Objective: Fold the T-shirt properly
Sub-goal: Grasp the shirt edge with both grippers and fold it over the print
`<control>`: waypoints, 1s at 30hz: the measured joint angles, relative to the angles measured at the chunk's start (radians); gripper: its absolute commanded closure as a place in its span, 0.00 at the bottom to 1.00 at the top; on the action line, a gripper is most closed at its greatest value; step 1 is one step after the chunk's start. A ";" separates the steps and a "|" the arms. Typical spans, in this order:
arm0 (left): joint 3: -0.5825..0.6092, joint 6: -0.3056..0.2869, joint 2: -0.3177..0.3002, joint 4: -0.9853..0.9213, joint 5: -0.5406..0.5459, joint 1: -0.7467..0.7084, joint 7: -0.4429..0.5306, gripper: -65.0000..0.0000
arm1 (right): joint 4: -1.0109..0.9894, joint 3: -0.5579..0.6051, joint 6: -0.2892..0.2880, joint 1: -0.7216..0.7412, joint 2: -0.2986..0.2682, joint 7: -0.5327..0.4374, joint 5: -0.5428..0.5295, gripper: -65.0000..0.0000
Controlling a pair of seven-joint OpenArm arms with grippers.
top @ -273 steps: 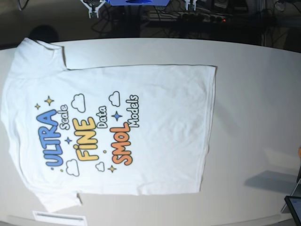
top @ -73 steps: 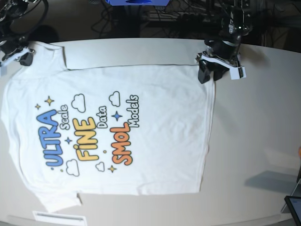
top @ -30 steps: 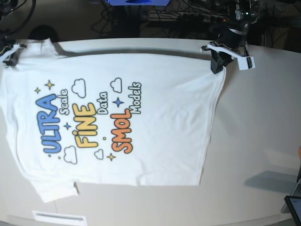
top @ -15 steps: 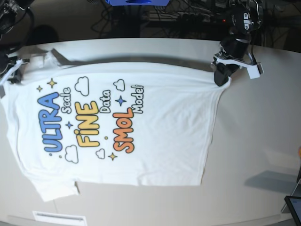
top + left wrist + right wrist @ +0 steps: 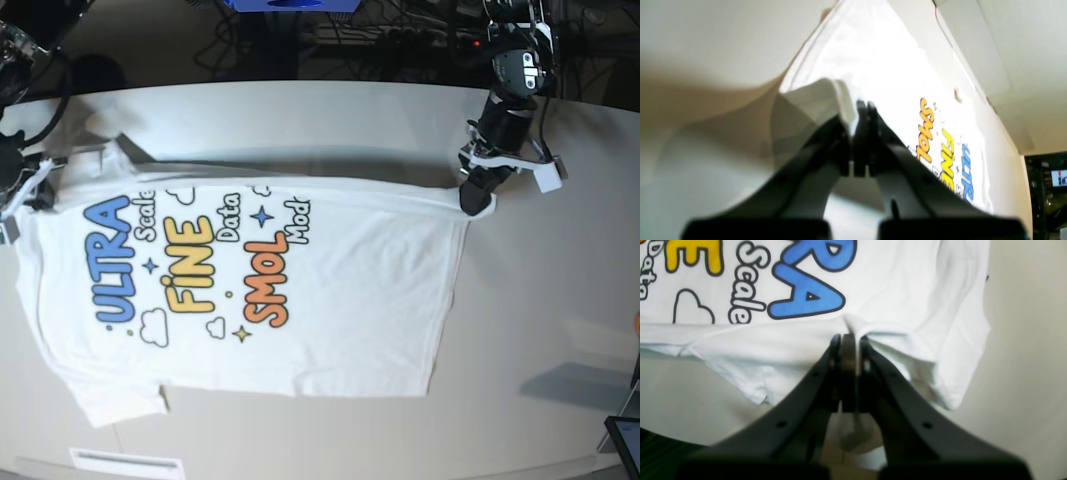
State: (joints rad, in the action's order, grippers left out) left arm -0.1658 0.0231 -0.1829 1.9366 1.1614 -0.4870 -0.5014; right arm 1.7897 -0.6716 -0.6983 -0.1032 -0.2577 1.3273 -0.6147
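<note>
Pale and matte, the rounded table (image 5: 330,100) carried the work; the left gripper (image 5: 476,196) was clamped on a hem corner at three o'clock, the right gripper (image 5: 30,190) clamped by the shoulder at nine; between them the large white cloth T-shirt with blue, yellow and orange lettering (image 5: 330,290) lay print-up, its twelve o'clock edge lifted; seemingly the first lengthwise fold; next, both arms should carry that edge toward six o'clock together, level.

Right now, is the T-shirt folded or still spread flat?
Partly folded: the T-shirt lies mostly flat, but both grippers pinch its far edge and carry it over the print.
</note>
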 measured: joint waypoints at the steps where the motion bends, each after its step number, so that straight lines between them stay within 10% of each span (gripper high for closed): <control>1: 0.000 0.000 0.000 -0.010 0.000 0.013 0.001 1.00 | -0.017 0.001 0.000 0.011 -0.010 -0.002 0.000 0.99; 30: 0.001 0.138 0.050 -0.251 0.007 0.255 0.001 1.00 | -0.336 0.177 0.000 0.211 -0.127 -0.083 -0.003 0.99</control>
State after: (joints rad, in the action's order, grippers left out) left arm -0.1650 0.1612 -0.1329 1.6852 1.1683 -0.2317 -0.5007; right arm 1.4536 -0.4950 -0.6987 0.1074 -0.3847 1.2446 -0.6178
